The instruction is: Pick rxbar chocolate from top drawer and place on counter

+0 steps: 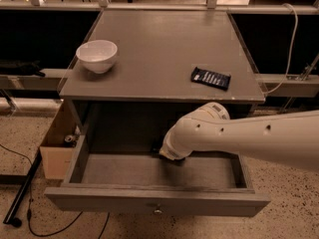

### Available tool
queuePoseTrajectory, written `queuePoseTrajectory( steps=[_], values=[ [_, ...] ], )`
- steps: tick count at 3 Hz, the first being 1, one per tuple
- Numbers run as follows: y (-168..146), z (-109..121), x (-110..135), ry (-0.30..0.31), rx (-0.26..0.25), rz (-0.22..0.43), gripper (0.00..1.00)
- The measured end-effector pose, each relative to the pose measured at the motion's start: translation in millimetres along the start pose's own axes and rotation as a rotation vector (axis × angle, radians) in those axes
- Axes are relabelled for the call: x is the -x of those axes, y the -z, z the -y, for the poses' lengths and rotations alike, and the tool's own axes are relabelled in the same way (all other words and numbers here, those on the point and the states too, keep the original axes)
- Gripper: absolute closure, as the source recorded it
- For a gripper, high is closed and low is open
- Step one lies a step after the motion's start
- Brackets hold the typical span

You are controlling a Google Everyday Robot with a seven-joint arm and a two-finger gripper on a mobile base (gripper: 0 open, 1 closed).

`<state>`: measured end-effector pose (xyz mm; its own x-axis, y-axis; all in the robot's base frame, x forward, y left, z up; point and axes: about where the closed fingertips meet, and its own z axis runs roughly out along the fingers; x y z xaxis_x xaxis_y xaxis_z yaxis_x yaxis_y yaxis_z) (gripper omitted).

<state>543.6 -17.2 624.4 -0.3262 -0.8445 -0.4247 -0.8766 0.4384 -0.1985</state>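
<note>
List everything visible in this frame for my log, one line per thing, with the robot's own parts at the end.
counter: 1, grey, top of the cabinet
bowl: 1, white, left side of the counter
snack bar: 1, dark wrapper with pale lettering, right front of the counter
drawer: 1, grey, pulled open under the counter, round knob on its front
cardboard box: 1, brown, on the floor left of the cabinet
floor cable: 1, black, lower left
wall cable: 1, pale, right of the counter
arm: 1, white, reaching from the right into the drawer
gripper: 1, dark, at the back of the drawer, mostly hidden behind the arm's wrist
</note>
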Motion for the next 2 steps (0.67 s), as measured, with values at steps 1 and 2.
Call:
queuePoseTrajectory(
  steps=[1, 2],
  values=[
    [26.5, -16.3, -4.6, 0.001, -0.041, -0.009, 1.0],
    [45.2, -19.0, -0.7, 0.007, -0.074, -0.009, 0.97]
  ],
)
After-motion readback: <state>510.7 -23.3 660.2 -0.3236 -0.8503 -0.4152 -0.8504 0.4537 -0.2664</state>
